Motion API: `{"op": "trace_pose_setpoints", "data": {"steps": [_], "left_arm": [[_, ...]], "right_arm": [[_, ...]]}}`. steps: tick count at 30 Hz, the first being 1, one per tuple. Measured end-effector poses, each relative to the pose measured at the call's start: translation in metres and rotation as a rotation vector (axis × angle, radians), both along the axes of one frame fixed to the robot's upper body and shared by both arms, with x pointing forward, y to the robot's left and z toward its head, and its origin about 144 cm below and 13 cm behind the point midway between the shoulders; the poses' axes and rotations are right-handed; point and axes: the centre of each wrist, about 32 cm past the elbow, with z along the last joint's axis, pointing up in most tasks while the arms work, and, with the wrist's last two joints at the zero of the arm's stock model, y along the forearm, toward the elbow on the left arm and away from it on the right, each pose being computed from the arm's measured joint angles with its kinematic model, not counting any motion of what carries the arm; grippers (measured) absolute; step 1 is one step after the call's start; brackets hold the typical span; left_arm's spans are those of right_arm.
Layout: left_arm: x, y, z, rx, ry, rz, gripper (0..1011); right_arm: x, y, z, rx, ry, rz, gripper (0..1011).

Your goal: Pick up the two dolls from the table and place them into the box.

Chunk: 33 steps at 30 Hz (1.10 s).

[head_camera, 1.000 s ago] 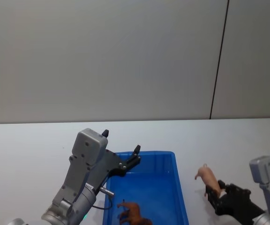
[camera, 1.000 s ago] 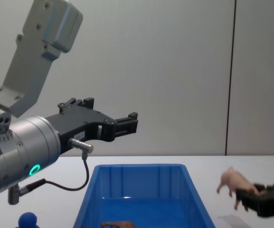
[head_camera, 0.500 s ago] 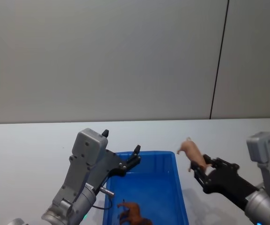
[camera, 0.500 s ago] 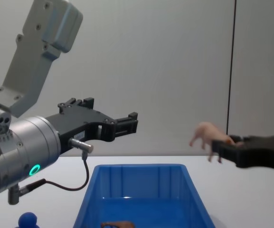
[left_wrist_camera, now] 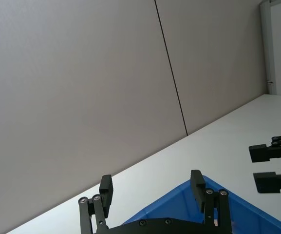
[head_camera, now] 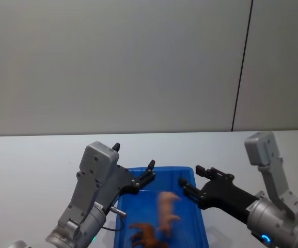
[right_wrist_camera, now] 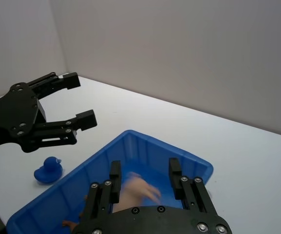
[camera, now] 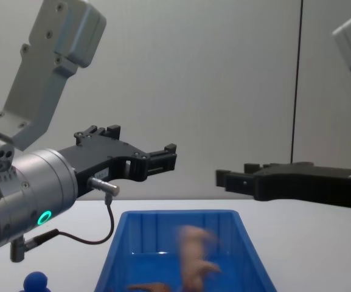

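Silver-grey left arm casing point(camera: 35, 182) bore a green ring light point(camera: 44, 217) and black cable point(camera: 111, 219); left end effector point(left_wrist_camera: 151, 180) and right end effector point(right_wrist_camera: 144, 166) were black.

A small blue toy duck point(right_wrist_camera: 48, 169) sits upright. Behind stands a plain grey wall point(head_camera: 112, 62), crossed by a thin dark vertical seam point(head_camera: 242, 67).

**A plain lab or test room**

Smooth grey wall panels point(head_camera: 112, 62) fill the upper frame, joined at one dark vertical seam point(head_camera: 241, 67) right of centre. A flat white table point(head_camera: 30, 155) spans the lower part, like a workbench.
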Motion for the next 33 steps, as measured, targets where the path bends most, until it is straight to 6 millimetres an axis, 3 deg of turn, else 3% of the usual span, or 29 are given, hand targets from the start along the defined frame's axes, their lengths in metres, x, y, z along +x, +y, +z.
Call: {"op": "trace_pose_setpoints", "data": {"steps": [4, 6, 8, 16, 33], "left_arm": [[0.0, 0.0, 0.0, 0.0, 0.0, 0.0, 1003], [0.0, 0.0, 0.0, 0.0, 0.0, 0.0, 1003], [0.0, 0.0, 0.0, 0.0, 0.0, 0.0, 1003], [0.0, 0.0, 0.0, 0.0, 0.0, 0.0, 1003], [0.0, 0.0, 0.0, 0.0, 0.0, 0.0, 1003]], "right_arm": [[0.003, 0.004, 0.001, 0.003, 0.007, 0.019, 688], [0.004, 0.005, 0.001, 0.003, 0.007, 0.026, 702], [0.004, 0.005, 0.001, 0.002, 0.004, 0.028, 800], [-0.001, -0.005, -0.001, -0.017, -0.036, 0.008, 994], [-0.02, -0.035, -0.009, -0.067, -0.103, -0.057, 1001]]}}
